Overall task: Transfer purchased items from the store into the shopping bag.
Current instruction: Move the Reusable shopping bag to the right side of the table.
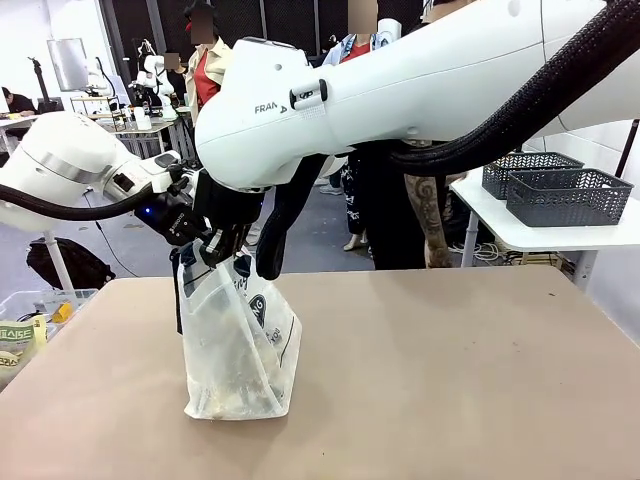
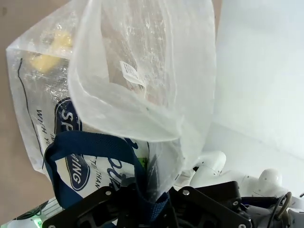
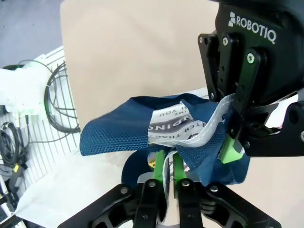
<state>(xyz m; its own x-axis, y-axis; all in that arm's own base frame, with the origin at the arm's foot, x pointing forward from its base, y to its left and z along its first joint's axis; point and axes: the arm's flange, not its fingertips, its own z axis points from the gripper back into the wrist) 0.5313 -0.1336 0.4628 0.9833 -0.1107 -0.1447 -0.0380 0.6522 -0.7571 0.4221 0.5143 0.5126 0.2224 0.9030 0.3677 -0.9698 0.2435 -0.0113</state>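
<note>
Shopping bag (image 1: 240,350) contents blurred by translucent plastic: yellow packet (image 2: 47,54) and tan item (image 2: 137,61) unidentifiable. Logo print (image 2: 71,142) partly covered by handle (image 2: 95,147). Left gripper (image 1: 215,250) fingertips hidden behind right arm (image 1: 400,90).

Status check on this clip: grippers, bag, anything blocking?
Left gripper shut on translucent white plastic shopping bag, blue handle. Right gripper shut on bag rim. Yellow packet inside. Right arm blocking view of left gripper fingertips.
</note>
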